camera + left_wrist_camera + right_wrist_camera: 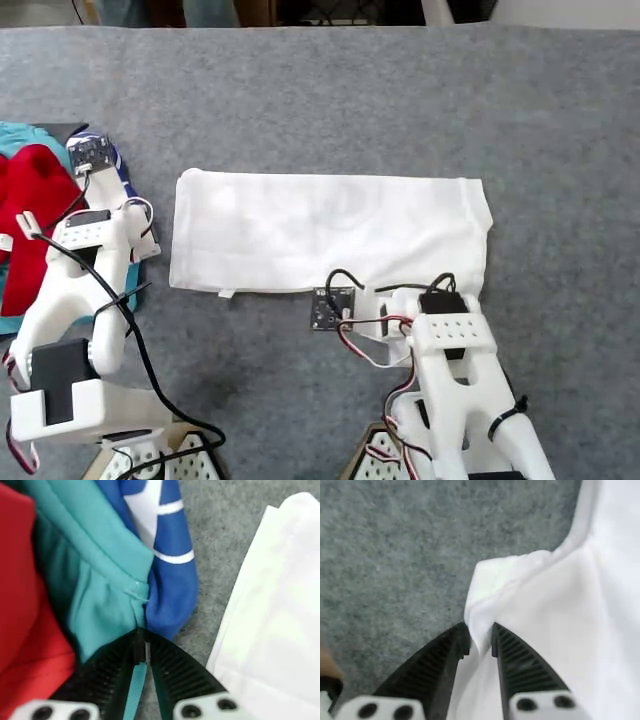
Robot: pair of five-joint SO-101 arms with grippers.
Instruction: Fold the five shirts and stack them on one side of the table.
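Note:
A white shirt (320, 230) lies folded into a long strip across the middle of the grey table (400, 100). My right gripper (480, 641) is closing on a bunched corner of this white shirt (560, 630) at its near right end. At the left edge lies a pile of a red shirt (30, 200), a teal shirt (15, 135) and a blue-and-white shirt (125, 180). My left gripper (141, 649) is shut on an edge of the teal shirt (95, 580), between the red shirt (20, 605) and the blue-and-white shirt (170, 555).
Bare grey table stretches behind the white shirt and to its right (560, 200). Both arm bases stand at the near edge. A narrow strip of table (210, 580) separates the pile from the white shirt (270, 630).

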